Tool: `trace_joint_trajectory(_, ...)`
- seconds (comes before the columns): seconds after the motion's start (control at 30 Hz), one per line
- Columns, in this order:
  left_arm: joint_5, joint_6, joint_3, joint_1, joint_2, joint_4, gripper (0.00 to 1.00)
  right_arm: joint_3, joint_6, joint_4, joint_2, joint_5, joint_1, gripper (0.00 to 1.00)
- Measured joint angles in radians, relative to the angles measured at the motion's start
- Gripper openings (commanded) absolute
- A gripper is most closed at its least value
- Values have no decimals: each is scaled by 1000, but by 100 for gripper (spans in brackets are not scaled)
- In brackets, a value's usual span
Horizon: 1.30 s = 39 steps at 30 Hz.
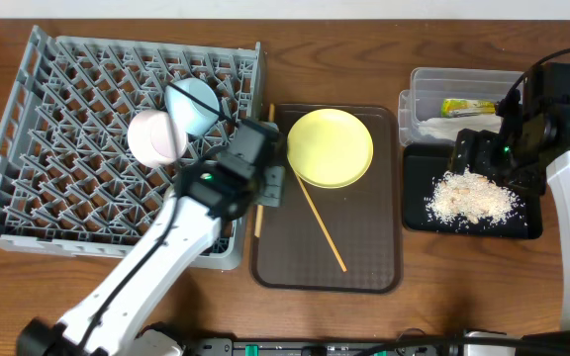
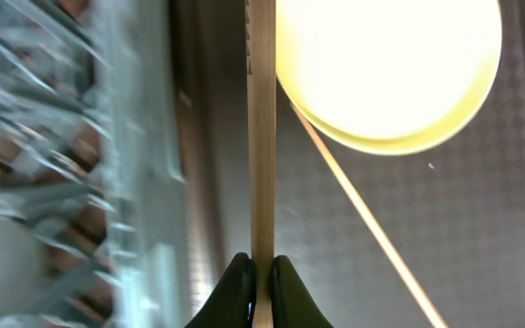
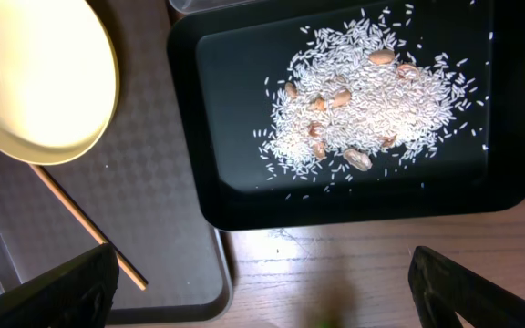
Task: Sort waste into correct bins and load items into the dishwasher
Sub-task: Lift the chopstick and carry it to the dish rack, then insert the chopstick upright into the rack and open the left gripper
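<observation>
Left gripper (image 2: pixel 261 273) pinched shut on one chopstick (image 2: pixel 262 137) at left edge of brown tray (image 1: pixel 364 247); we'd lift it level, clear the rim, then into the rack (image 1: pixel 47 168). Right gripper (image 3: pixel 262 292) wide open, empty, by black tray (image 3: pixel 235 196).

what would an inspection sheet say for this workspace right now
surface: wooden table, brown tray on it
job's things: blue bowl and white bowl in rack; plate and loose chopstick on brown tray; wrapper and napkin in clear tub; rice in black tray
clutter: nothing seen
grippers: left gripper shut on second chopstick; right gripper open, holding nothing
cables: black cable by right arm
surroundings: nothing seen
</observation>
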Motion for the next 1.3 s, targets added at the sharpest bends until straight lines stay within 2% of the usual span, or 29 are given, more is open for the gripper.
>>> trace_joint_trajectory(0.17,-33,126,0,85,-51,24,8,0,0,0,0,0,0,99)
trace_joint_trajectory(0.53,-50,240,0,134,31,80,8,0,0,-1,0,0,0,99)
trace_joint_trajectory(0.8,-62,266,0,142,148,124,8,0,0,-7,0,0,0,99)
trace_joint_trajectory(1.3,-77,266,0,190,156,137,12,0,0,-8,0,0,0,99)
